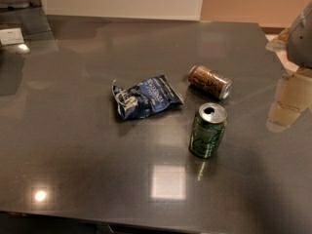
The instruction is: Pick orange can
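The orange can [210, 82] lies on its side on the dark table [73, 145], right of centre, with its silver end facing right and toward me. It has coppery brown patterned sides. A green can [208, 130] with an opened silver top stands upright just in front of it, a small gap apart. My gripper [301, 33] shows as a grey rounded part with pale beige fingers at the right edge of the view, above the table's far right side. It is well to the right of the orange can and touches nothing.
A crumpled blue chip bag [145, 96] lies left of the orange can, near the table's centre. The table's far edge meets a pale wall. A white object [10, 36] sits at the far left corner. Light glares show on the front of the table.
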`<state>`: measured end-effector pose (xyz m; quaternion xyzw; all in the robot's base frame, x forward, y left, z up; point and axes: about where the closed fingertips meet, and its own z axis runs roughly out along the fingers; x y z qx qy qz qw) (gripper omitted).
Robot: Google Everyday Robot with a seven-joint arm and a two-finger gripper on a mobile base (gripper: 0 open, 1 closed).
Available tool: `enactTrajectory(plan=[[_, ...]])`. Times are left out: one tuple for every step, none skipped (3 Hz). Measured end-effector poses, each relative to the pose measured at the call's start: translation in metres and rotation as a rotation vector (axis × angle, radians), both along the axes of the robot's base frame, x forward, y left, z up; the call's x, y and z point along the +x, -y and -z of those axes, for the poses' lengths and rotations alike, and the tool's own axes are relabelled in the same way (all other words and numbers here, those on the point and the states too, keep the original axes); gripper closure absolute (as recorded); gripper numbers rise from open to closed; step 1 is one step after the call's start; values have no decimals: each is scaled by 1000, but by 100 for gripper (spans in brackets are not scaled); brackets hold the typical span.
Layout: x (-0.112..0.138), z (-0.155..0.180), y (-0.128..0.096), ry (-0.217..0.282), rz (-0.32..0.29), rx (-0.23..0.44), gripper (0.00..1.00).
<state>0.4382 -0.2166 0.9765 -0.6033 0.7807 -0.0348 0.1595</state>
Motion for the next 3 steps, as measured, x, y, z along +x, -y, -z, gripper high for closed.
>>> enactTrajectory(plan=[[0, 0, 0, 0, 0, 0, 0], [5, -1, -1, 3, 14, 4, 0], [27, 3, -6, -8, 49, 15, 0]])
